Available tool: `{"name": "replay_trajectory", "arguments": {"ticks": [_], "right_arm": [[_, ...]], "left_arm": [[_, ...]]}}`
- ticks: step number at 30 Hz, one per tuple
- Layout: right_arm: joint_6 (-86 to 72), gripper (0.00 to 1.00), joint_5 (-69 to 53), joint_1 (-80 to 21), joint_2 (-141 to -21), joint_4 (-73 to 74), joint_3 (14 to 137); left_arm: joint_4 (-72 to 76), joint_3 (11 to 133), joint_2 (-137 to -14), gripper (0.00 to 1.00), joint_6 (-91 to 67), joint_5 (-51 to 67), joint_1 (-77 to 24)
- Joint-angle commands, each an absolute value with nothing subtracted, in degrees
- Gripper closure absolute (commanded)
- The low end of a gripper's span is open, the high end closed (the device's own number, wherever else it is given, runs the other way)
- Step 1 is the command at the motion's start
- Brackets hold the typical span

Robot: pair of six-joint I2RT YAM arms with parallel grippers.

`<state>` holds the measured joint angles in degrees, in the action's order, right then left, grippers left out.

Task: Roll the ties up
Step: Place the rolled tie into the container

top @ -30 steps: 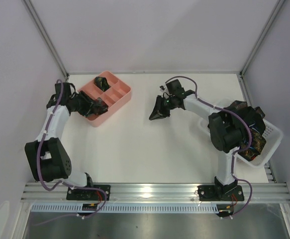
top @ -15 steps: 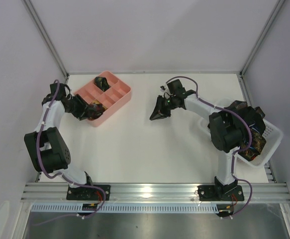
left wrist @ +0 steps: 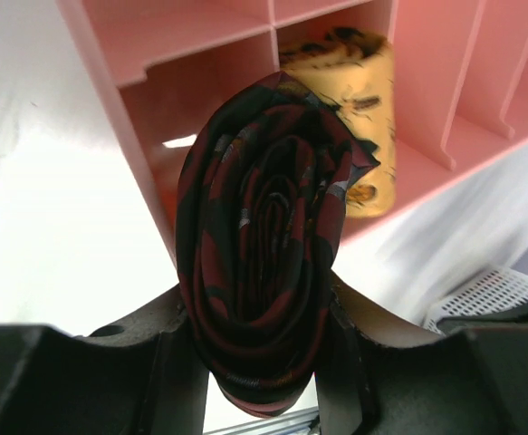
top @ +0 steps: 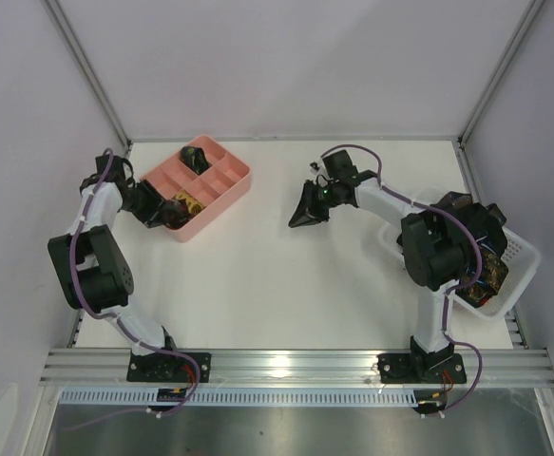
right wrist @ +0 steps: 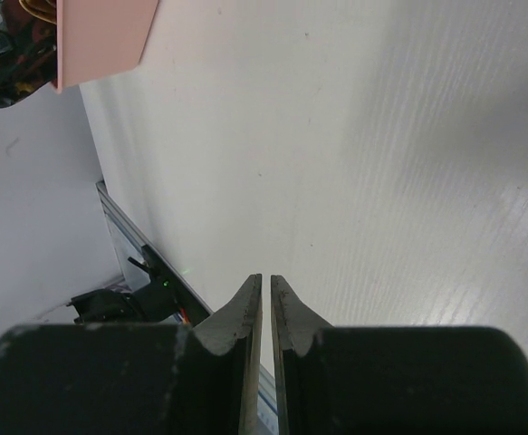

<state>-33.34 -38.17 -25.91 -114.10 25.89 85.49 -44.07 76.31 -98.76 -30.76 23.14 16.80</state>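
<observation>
Rolling looks partly done: left arm's jaws grip a rolled dark red-and-black fabric tie at the pink plastic compartment tray, beside a stowed yellow patterned roll. Right arm's jaws, nearly closed, hold nothing; more dark ties lie in the white mesh basket.

Rolled tie: woven cloth, dark with red figuring, with a faint silky sheen along the folds. Yellow tie: also cloth, and it looks more matt. Pink tray: moulded plastic, smooth, satin finish; white basket: plastic mesh; table: white, matt, finely ribbed seen close; right gripper: black plastic, matt, slightly grainy; rail: bare metal, brushed, dull shine.
</observation>
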Motion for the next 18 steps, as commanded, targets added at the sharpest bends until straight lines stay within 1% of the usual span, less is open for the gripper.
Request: {"name": "replay_trajectory", "arguments": {"ticks": [1,10,18], "right_arm": [[-32.52,0.87,-39.73,-25.49,-112.41,25.84,86.13],[-33.22,0.86,-40.17,-25.40,-113.73,26.80,87.71],[-33.75,0.86,-40.61,-26.19,-115.05,28.03,89.47]], "left_arm": [[-47.27,80.67,-100.81,1.00,-28.30,19.69,17.40],[-55.80,89.02,-106.34,0.99,-26.63,12.41,16.79],[-61.42,90.70,-107.92,1.00,-27.68,8.62,15.74]]}}
